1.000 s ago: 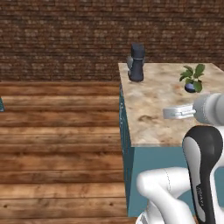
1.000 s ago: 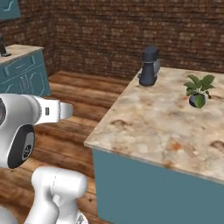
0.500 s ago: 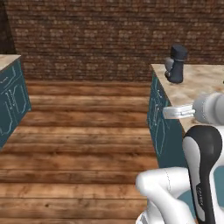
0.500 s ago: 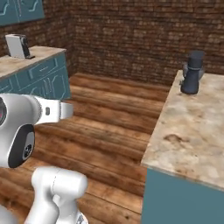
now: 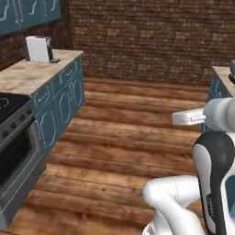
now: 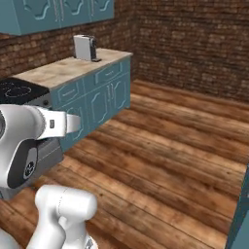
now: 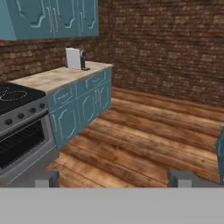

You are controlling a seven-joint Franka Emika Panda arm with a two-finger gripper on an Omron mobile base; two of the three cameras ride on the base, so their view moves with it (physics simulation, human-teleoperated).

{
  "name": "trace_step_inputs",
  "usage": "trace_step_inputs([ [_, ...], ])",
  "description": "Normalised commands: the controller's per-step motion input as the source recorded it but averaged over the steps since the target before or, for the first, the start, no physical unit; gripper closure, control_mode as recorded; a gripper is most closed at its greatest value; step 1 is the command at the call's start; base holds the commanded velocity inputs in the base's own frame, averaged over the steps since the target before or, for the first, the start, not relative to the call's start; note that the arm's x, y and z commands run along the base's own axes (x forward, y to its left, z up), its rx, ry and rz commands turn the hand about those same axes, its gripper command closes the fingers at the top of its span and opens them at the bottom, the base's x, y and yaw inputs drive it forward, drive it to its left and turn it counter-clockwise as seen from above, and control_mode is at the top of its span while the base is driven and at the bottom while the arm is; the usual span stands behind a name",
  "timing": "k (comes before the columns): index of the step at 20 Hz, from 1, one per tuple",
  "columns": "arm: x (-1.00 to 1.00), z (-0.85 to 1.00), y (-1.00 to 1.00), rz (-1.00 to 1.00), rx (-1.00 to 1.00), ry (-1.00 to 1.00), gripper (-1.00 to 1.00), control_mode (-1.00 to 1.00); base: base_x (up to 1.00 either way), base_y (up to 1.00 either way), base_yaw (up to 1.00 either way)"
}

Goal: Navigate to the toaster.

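The toaster point(image 5: 39, 49) is a small grey-silver box with a dark end panel. It stands at the far end of a beige counter point(image 5: 27, 75) along the left wall, well ahead of me. It also appears as the toaster point(image 6: 85, 47) in the right base view and the toaster point(image 7: 75, 58) in the hand view. My gripper point(image 7: 113, 179) is held out in front of the arm over the wooden floor, far from the toaster. Its fingertips point(image 7: 46, 179) stand wide apart, so it is open with nothing between them.
A black-topped stove point(image 5: 11, 108) with an oven door sits in the counter run nearer to me, left of my path. Teal cabinets point(image 6: 104, 97) line the counter, with upper cabinets point(image 7: 52, 17) above. A brick wall closes the back. An island corner point(image 5: 219, 80) is at right. Wooden floor point(image 5: 124, 137) lies open ahead.
The whole picture has swung left as the base turned. The island with the coffee machine has slid off to the right. The left counter, stove and toaster have come into view.
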Motion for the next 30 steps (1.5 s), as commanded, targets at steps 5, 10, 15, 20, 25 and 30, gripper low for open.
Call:
trace_step_inputs([
  [5,0.00,0.00,0.00,0.00,0.00,0.00,-1.00,1.00,0.97,1.00,0.16],
  [10,0.00,0.00,0.00,0.00,0.00,0.00,-1.00,1.00,1.00,1.00,0.11],
  [15,0.00,0.00,0.00,0.00,0.00,0.00,-1.00,1.00,0.92,1.00,0.17],
  [20,0.00,0.00,0.00,0.00,0.00,0.00,-1.00,1.00,0.57,1.00,0.34],
  [25,0.00,0.00,0.00,0.00,0.00,0.00,-1.00,1.00,0.11,0.83,0.69],
  [30,0.00,0.00,0.00,0.00,0.00,0.00,-1.00,1.00,0.97,0.07,0.69],
])
